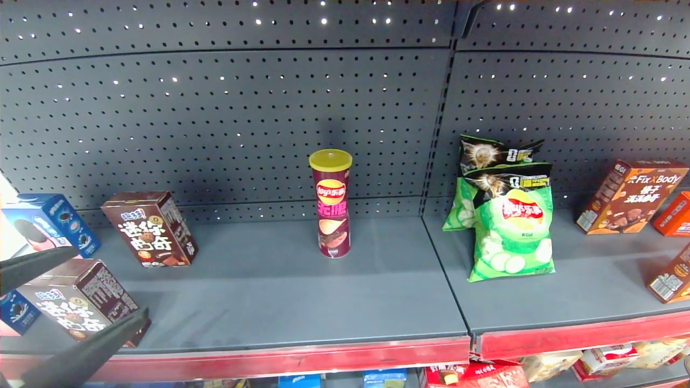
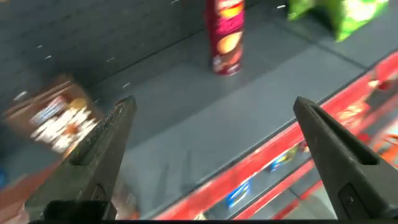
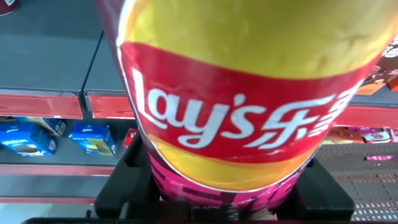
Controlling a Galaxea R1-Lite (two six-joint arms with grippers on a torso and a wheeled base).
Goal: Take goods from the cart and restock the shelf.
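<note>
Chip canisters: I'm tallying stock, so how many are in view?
2. One canister stands upright on the shelf, left of the green chip bags; a second canister sits in the right gripper. Others may be hidden.

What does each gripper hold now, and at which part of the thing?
The right gripper holds a chips can by its sides, below the logo. The left gripper is open and empty.

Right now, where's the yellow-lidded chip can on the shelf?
Head view: the chip can stands upright midway along the shelf, between the brown cookie box on its left and the green chip bags on its right.
</note>
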